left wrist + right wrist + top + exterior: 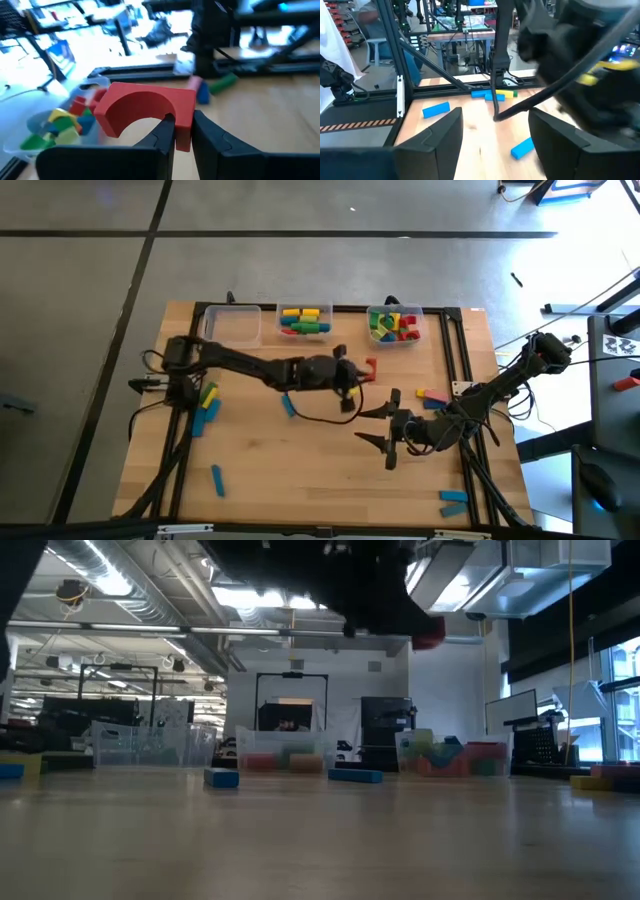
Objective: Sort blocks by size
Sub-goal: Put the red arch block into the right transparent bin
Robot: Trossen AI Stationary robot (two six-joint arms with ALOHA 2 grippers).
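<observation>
My left gripper (362, 372) is above the middle of the table, just near of the right bin, and is shut on a red arch-shaped block (145, 107), which also shows in the high view (371, 367) and raised in the low view (428, 635). My right gripper (373, 428) is open and empty over the table, right of centre and nearer the near edge; its fingers (440, 135) stand wide apart. Three clear bins stand along the far edge: an empty one (232, 326), one with long blocks (305, 320), and one with small blocks (395, 325). My left gripper pinches one leg of the red arch (183, 131) between its two fingers (165, 131). The arch's curved cut-out faces back toward the gripper. The block is lifted clear of the table.
Loose blocks lie on the table: blue, yellow and green ones at the left (207, 406), a blue one near the middle (289, 406), a blue one near the front left (217, 478), several at the right (433, 396), and blue ones at the front right (452, 500). A black rail frames the table.
</observation>
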